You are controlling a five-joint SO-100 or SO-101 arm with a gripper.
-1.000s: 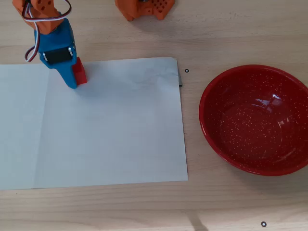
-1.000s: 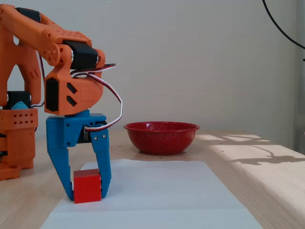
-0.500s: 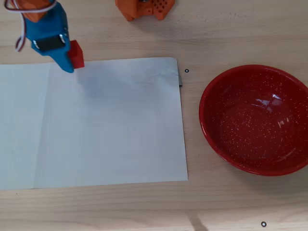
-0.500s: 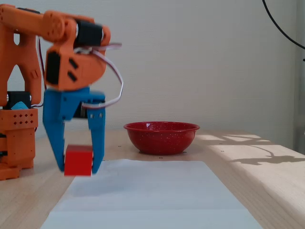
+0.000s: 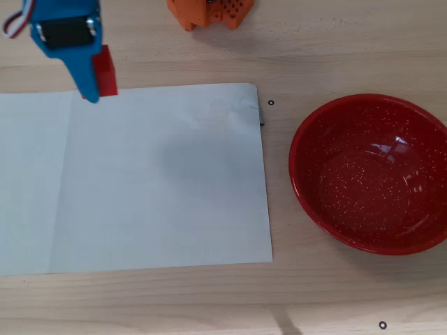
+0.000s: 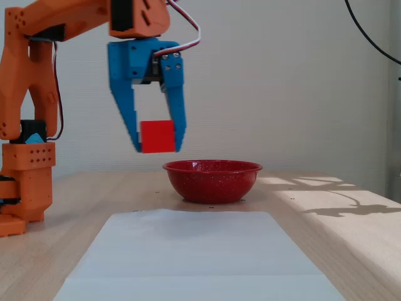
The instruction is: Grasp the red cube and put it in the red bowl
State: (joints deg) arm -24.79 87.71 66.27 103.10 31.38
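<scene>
Overhead view cuts off most of the arm at the top-left table corner; only the blue gripper (image 5: 98,87) shows, half covering the red cube (image 5: 106,72). Red bowl (image 5: 370,172) clipped at the right table edge. In the fixed view the orange arm (image 6: 37,75) reaches over, gripper (image 6: 156,147) pointing down, clamped on the cube (image 6: 156,137), held in the air above the white paper sheet (image 6: 194,251), clear of the table.

In the overhead view, the red bowl (image 5: 328,202) was cut off at 3 o'clock, the blue gripper (image 5: 98,94) hid part of the red cube (image 5: 106,72).
</scene>
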